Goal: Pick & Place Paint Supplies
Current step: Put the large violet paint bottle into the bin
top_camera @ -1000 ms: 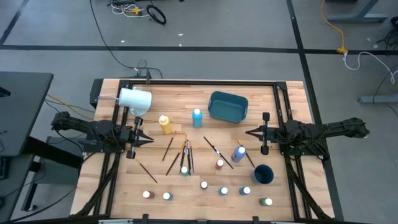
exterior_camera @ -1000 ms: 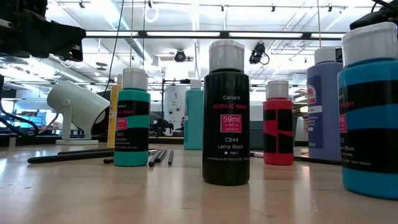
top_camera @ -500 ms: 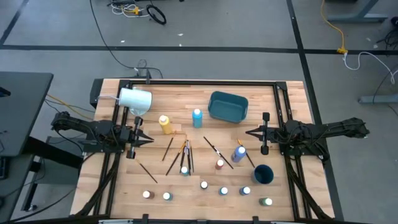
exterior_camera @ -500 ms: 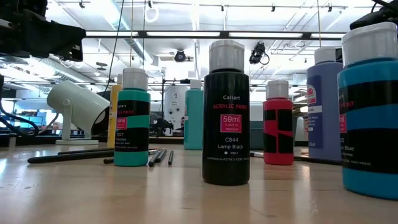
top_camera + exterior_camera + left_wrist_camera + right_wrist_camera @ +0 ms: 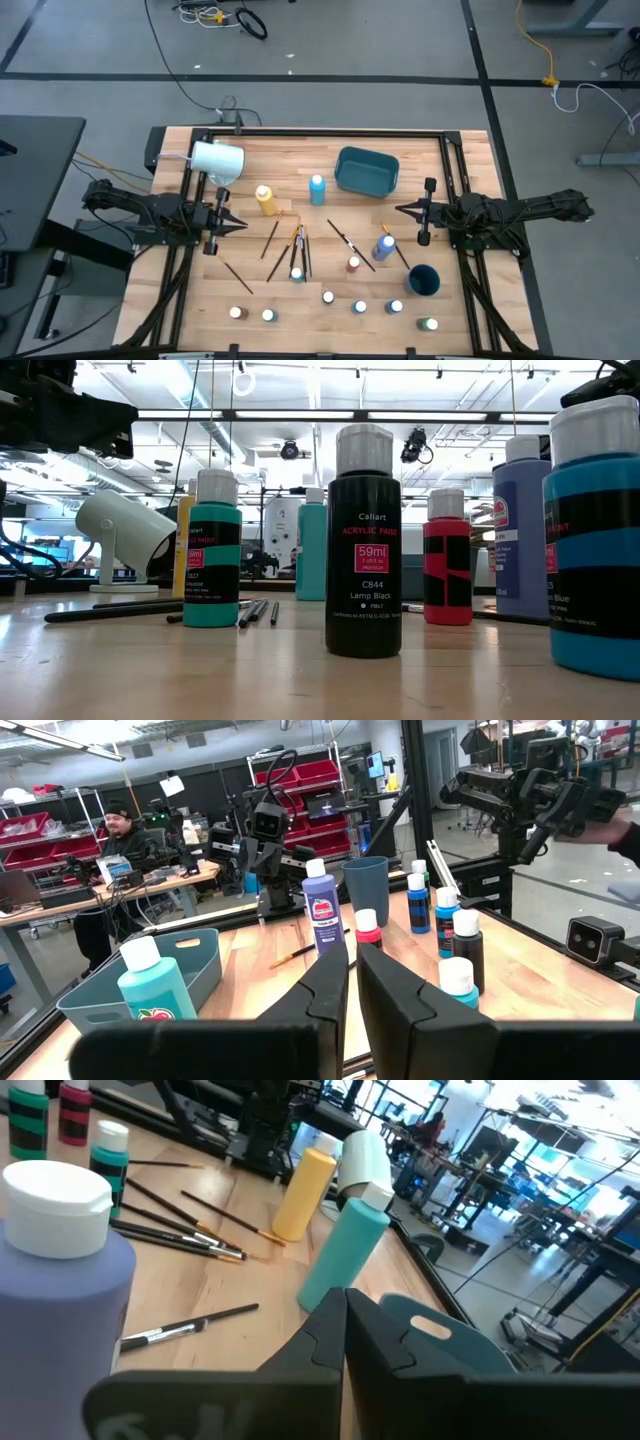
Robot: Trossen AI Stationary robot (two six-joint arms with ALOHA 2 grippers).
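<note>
Paint bottles [image 5: 328, 297] with pale caps stand scattered from the centre toward six o'clock on the wooden table [image 5: 280, 160], dark brushes [image 5: 300, 248] lying among them, while the yellow bottle [image 5: 266, 199] and teal bottle [image 5: 317, 188] stand nearer the middle. At one o'clock we see a teal bin [image 5: 367, 170], at eleven a white lamp [image 5: 216, 160]. The left gripper [image 5: 236, 223] at nine o'clock and the right gripper [image 5: 402, 211] at three both hang with fingers together, holding nothing, a workshop with a seated person [image 5: 122, 820] beyond.

I count eight small paint bottles [image 5: 328, 297] on the table, plus three taller ones: one yellow bottle [image 5: 265, 198], one teal bottle and one purple bottle. I make out about eight brushes [image 5: 345, 240], though the middle ones overlap. There is one dark blue cup [image 5: 424, 280] and a single teal bin [image 5: 367, 170].
</note>
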